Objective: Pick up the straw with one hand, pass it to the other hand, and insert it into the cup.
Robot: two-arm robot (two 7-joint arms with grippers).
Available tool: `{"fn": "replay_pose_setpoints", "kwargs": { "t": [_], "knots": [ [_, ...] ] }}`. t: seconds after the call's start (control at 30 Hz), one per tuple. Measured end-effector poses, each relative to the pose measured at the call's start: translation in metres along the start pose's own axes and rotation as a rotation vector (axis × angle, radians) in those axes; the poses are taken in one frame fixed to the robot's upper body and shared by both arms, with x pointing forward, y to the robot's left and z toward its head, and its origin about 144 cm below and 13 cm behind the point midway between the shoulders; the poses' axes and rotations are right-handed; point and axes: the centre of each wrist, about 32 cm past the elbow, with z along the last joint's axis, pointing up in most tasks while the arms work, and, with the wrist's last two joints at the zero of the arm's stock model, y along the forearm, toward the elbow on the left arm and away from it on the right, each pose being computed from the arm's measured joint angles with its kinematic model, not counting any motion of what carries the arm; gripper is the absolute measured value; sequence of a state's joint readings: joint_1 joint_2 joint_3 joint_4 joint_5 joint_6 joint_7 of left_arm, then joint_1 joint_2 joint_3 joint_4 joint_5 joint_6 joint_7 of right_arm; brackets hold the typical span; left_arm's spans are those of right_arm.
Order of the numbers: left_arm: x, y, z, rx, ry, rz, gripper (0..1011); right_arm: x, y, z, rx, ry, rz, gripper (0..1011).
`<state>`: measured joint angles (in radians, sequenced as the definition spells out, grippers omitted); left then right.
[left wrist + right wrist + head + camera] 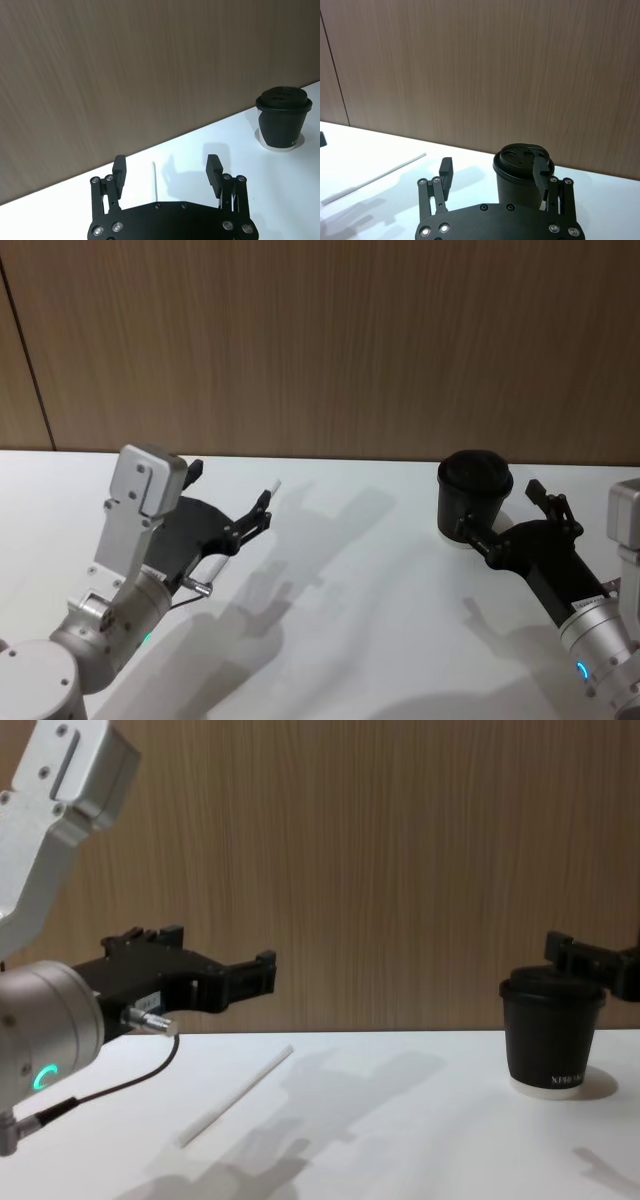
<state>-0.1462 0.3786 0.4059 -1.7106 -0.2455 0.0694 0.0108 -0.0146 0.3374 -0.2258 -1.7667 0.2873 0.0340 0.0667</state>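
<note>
While the slim white straw (235, 1108) lies flat, left pincer (166, 162) and right pincer (492, 165) gape empty.

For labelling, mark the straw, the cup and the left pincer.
straw (235, 1094), chest view, middle of its length.
cup (553, 1038), chest view, black side wall.
left pincer (166, 162), left wrist view, midway between its open fingertips.
</note>
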Motion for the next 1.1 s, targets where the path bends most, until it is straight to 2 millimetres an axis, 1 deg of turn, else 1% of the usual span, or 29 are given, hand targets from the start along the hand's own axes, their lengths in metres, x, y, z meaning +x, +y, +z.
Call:
{"fn": "replay_pose_setpoints", "kwargs": {
  "t": [0.23,0.5,0.8,1.1],
  "knots": [
    [0.001,0.012,0.002,0.057,0.03,0.015,1003,0.0,0.0,0.0,0.0,0.0,0.0,1001],
    [0.005,0.019,0.007,0.133,0.05,0.02,1003,0.0,0.0,0.0,0.0,0.0,0.0,1001],
    [0.01,0.015,0.012,0.204,0.066,0.025,1003,0.0,0.0,0.0,0.0,0.0,0.0,1001],
    [0.014,0.009,0.009,0.22,0.107,0.041,1003,0.0,0.0,0.0,0.0,0.0,0.0,1001]
  ]
}}
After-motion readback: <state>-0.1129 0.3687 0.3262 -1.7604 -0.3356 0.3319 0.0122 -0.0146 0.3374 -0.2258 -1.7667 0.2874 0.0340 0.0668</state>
